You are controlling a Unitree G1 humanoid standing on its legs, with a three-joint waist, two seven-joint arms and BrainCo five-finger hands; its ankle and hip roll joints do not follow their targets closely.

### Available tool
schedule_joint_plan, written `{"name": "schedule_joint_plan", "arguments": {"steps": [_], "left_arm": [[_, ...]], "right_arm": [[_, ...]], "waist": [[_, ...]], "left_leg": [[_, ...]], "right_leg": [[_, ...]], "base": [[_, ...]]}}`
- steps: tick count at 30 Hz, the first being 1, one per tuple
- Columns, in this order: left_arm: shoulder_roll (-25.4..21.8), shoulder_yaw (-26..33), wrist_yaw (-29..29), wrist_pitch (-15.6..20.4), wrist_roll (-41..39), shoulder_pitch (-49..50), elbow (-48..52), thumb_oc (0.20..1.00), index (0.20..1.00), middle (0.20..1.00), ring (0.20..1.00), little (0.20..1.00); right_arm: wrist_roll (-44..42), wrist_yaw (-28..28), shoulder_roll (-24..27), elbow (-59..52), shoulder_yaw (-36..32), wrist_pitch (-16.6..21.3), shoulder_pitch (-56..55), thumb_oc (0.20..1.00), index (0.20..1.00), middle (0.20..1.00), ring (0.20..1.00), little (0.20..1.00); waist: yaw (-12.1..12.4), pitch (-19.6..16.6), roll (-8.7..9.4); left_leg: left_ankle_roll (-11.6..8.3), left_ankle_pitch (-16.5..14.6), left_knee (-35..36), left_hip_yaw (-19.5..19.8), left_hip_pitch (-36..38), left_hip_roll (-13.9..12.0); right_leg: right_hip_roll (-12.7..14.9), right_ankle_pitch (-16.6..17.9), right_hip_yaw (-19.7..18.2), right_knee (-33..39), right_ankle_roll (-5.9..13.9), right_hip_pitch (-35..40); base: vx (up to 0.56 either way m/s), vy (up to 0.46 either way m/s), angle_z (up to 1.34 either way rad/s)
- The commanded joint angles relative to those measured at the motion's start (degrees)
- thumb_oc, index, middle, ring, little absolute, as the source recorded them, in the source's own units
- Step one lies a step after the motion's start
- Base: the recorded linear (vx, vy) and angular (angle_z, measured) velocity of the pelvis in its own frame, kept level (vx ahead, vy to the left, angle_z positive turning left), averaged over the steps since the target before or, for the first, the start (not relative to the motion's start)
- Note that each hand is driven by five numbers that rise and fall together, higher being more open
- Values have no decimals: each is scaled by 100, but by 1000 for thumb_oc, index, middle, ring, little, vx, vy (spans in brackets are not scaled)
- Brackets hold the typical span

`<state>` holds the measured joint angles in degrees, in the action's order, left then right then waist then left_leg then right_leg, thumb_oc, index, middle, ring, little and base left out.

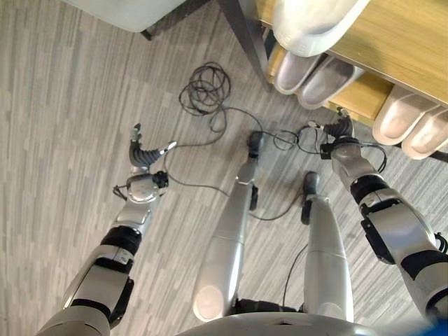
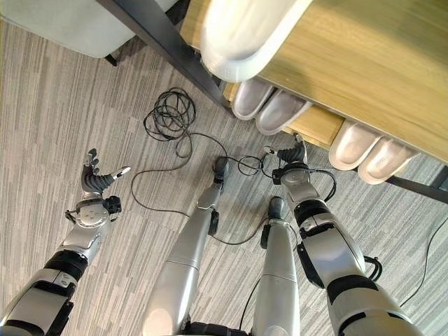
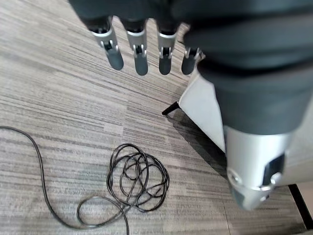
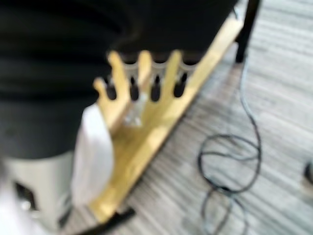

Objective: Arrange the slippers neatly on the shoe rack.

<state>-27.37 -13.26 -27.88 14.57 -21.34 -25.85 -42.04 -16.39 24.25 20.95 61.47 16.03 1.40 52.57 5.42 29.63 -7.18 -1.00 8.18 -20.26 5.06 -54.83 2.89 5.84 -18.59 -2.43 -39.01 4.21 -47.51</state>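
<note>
Both empty, our left robot hand (image 1: 145, 155) and right robot hand (image 1: 339, 131) hang fingers apart; we should reach gently toward the slippers (image 1: 313, 75) at 1 o'clock on the shoe rack (image 1: 402, 38)

Grey striped floor (image 1: 70, 105), pale seat (image 3: 205, 112)

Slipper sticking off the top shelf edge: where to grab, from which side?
Probably pinch the overhanging rounded end of the top slipper, coming from the open floor side with the right hand. That end juts past the wooden top shelf with clear space around it; the rest lies on the board.
</note>
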Motion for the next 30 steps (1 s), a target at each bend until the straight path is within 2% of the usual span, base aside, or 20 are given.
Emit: {"name": "schedule_joint_plan", "arguments": {"steps": [1, 3, 14, 22, 30], "left_arm": [[109, 197, -349, 44, 22, -53, -490, 1000, 1000, 1000, 1000, 1000], [114, 202, -392, 10, 39, -81, -564, 1000, 1000, 1000, 1000, 1000], [107, -5, -439, 35, 68, -302, -698, 1000, 1000, 1000, 1000, 1000], [-41, 15, -365, 193, -64, -125, -594, 1000, 1000, 1000, 1000, 1000], [-96, 15, -280, 292, -21, -22, -480, 1000, 1000, 1000, 1000, 1000]], "right_arm": [[-155, 587, 149, -301, -472, 329, -77, 1000, 1000, 1000, 1000, 1000], [-227, 734, 182, -362, -572, 369, -1, 1000, 1000, 1000, 1000, 1000], [-647, 639, 381, 256, -413, 330, 926, 1000, 1000, 1000, 1000, 1000], [-916, 478, 645, 741, -352, 239, 1497, 1000, 1000, 1000, 1000, 1000], [-1118, 148, 546, 1014, -238, 220, 1801, 1000, 1000, 1000, 1000, 1000]], "waist": [[-24, 17, -85], [-38, 17, -86], [6, 17, -109], [121, 17, -189], [184, 17, -215]], "left_leg": [[43, -1075, -499, -64, -198, 266], [46, -1082, -508, -67, -216, 260], [22, -1061, -448, -106, -300, 267], [28, -1051, -365, -158, -300, 343], [48, -1121, -356, -276, -283, 367]], "right_leg": [[2, 424, 39, 545, -177, 359], [5, 426, 30, 522, -176, 343], [14, 459, 60, 545, -170, 247], [70, 593, 2, 760, -148, 238], [147, 796, -60, 1131, -84, 280]], "base": [[0, 0, 0], [0, 0, 0], [4, 1, 0], [24, 18, 0], [10, 41, -1]]}}
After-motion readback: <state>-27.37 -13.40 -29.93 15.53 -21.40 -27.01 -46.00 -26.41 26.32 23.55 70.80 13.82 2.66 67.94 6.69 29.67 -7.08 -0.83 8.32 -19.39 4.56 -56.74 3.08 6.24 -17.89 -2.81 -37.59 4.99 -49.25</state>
